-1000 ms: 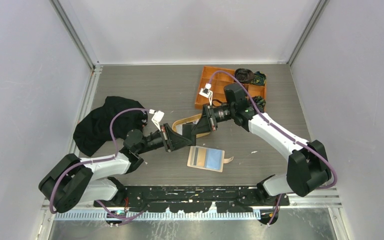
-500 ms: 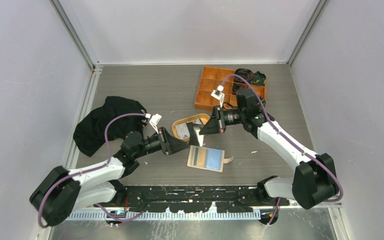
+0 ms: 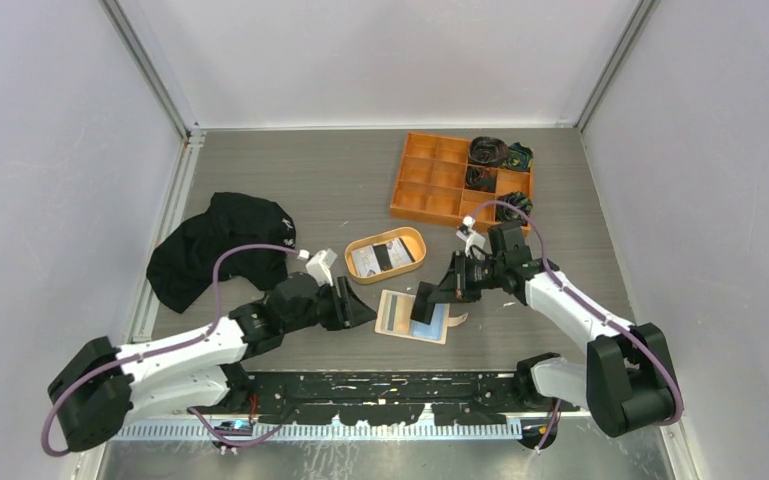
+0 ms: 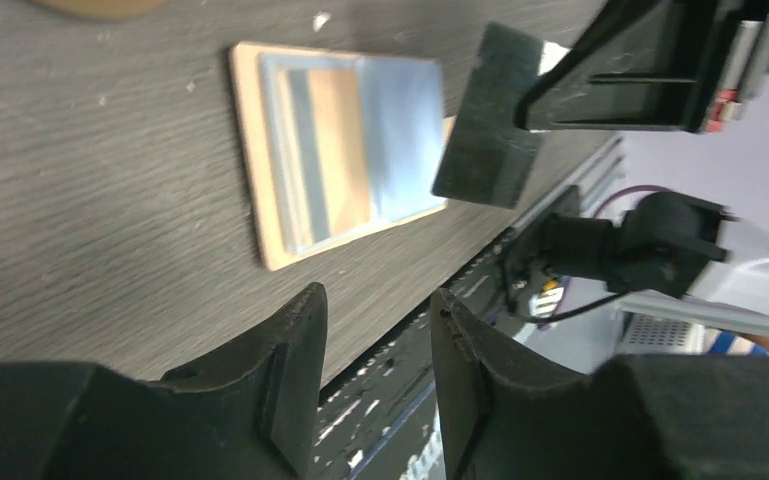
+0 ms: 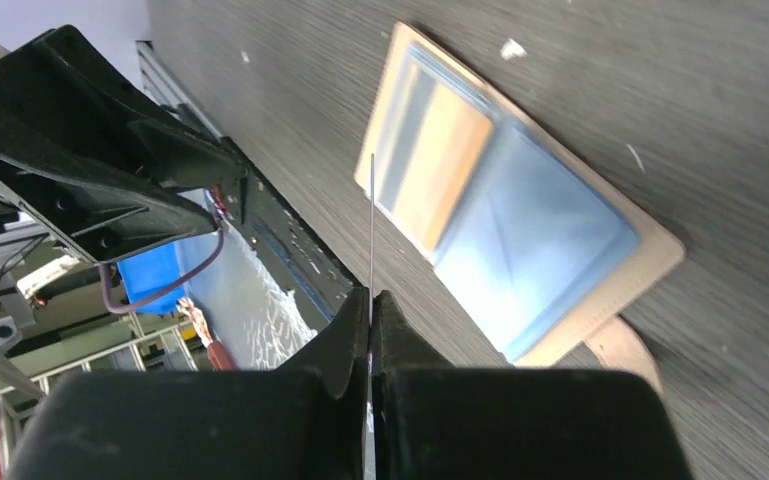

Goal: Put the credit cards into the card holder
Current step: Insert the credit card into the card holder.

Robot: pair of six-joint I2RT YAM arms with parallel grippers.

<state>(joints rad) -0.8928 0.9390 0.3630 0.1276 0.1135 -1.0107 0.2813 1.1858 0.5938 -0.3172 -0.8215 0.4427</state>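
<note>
The card holder (image 3: pixel 400 318) lies open and flat on the table, tan rim up, with a blue panel on one half and a grey-and-tan panel on the other. My right gripper (image 3: pixel 438 297) is shut on a dark credit card (image 3: pixel 426 304) and holds it on edge just above the holder's right half. In the right wrist view the card (image 5: pixel 371 220) is a thin line rising from the closed fingers over the holder (image 5: pixel 520 230). My left gripper (image 3: pixel 368 315) is open and empty just left of the holder (image 4: pixel 340 150). The left wrist view shows the dark card (image 4: pixel 485 130).
An oval orange-tan tray (image 3: pixel 407 236) behind the holder holds a light card (image 3: pixel 365 261) and a dark item. An orange compartment box (image 3: pixel 430 180) stands at the back right. A black cloth (image 3: pixel 210 245) lies at the left. The table's near edge rail is close in front.
My right gripper has carried the dark card from the oval tray toward the near side, to above the card holder. My left gripper has drawn back and down, to the holder's left.
</note>
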